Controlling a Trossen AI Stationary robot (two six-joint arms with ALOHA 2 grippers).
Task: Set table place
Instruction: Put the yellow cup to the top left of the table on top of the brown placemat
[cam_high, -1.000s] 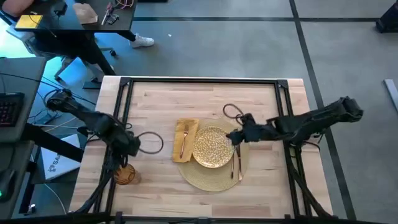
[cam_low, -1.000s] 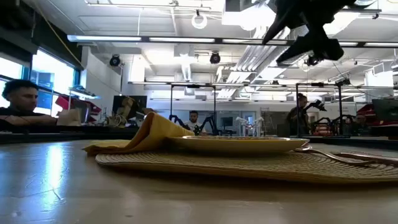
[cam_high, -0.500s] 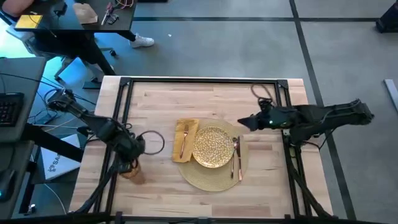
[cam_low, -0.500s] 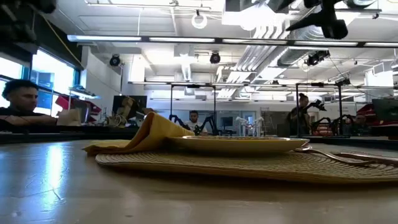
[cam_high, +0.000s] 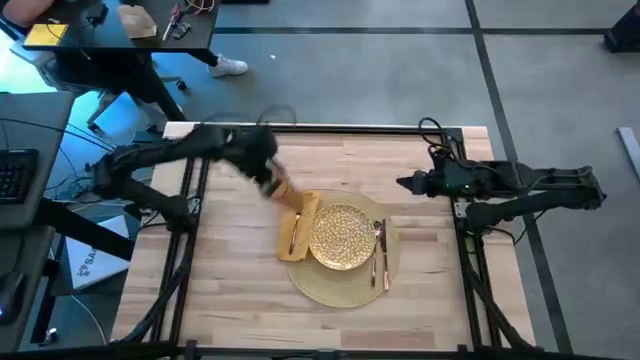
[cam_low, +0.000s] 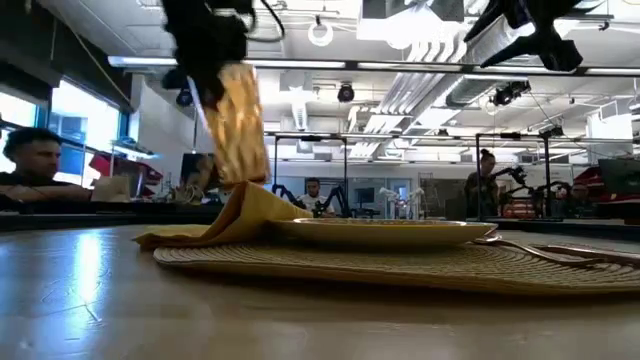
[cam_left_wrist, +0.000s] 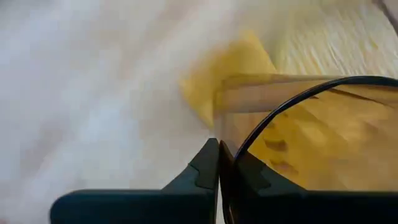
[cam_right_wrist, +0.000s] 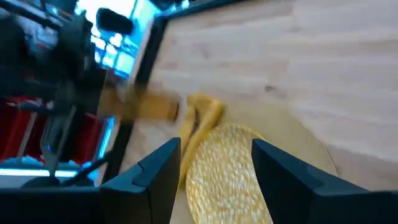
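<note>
Over the table's (cam_high: 420, 300) far left part, the left gripper (cam_high: 265, 170) is clamped on the amber tumbler (cam_high: 277, 187), carrying it in the air just above the napkin's (cam_high: 297, 225) far corner. Half a second ago that glass stood by the near-left edge; it has since been lifted and swept across toward the setting. Mat (cam_high: 345, 285), gold plate (cam_high: 342, 236) and cutlery (cam_high: 381, 255) already lie in order. The right gripper (cam_high: 406, 184), fingers apart and empty, has pulled back by the right rail. I'd judge only the glass remains to be placed.
</note>
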